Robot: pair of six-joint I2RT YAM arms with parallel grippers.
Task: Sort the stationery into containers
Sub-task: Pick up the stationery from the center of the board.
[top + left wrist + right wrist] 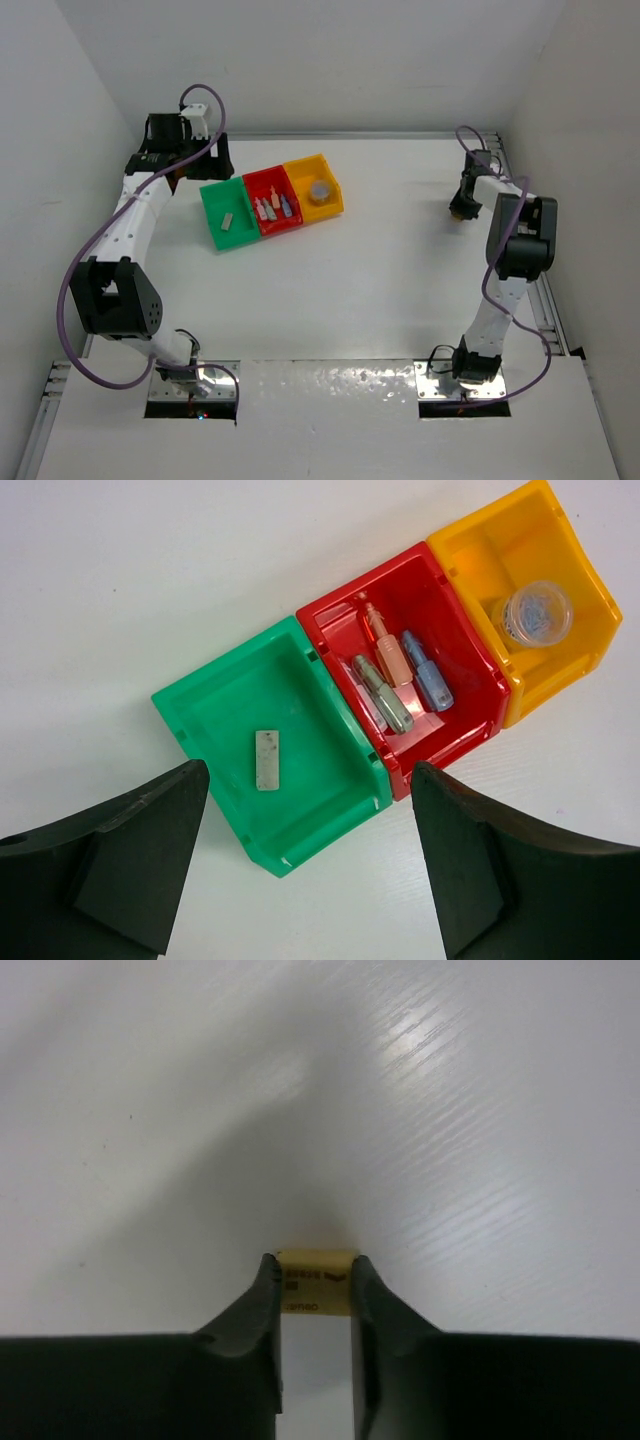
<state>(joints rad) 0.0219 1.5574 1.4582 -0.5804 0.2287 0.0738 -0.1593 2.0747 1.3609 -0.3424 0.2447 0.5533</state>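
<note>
The containers stand joined in a row: a green bin (330, 800), a red bin (465, 655) and a yellow-orange bin (480, 560). A flat grey piece (267, 760) lies in the green bin. In the red one lie pink (385, 645), grey-green (383, 693) and blue (428, 672) oblong pieces. A clear round tub (533, 613) sits in the yellow-orange bin. My left gripper (310, 860) hovers open by the green bin's back left corner, holding nothing. Far right on the table, my right gripper (315, 1272) is shut on a tan block (318, 1282), which rests on the surface.
In the top view the bins (272, 203) sit at the back left, with my left gripper (212, 158) just behind them. My right gripper (461, 208) is low at the back right, near the side wall. White walls enclose the table.
</note>
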